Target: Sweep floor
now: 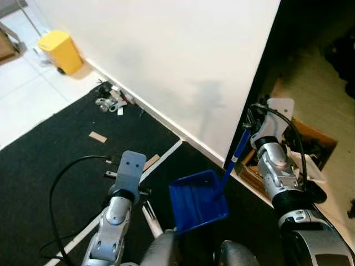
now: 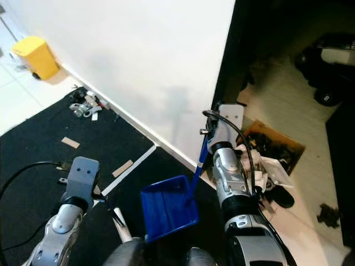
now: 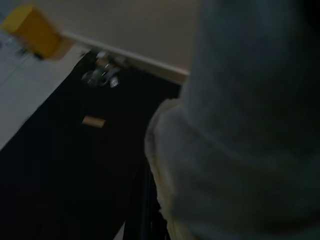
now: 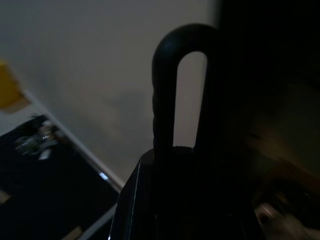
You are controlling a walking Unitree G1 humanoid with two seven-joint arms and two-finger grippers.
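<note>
Silver arms [image 1: 275, 166], blk cables, prob. grey wrist plates [image 1: 132, 164]

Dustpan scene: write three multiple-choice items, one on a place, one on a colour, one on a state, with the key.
1. Where does the yellow bin stand?
A. on the black mat
B. on the pale tiles by the white wall
C. inside the dark doorway

2. What colour is the dustpan?
A. blue
B. red
C. grey

3. How is the dustpan held?
A. lying flat, untouched
B. by its long handle at the right hand
C. by the left hand

Key: 1 B, the bin sits on tiles beside the wall, beyond the mat. 2 A, pan and handle are both blue. 3 B, the handle runs up to the right hand; the left hand is apart from the dustpan.
</note>
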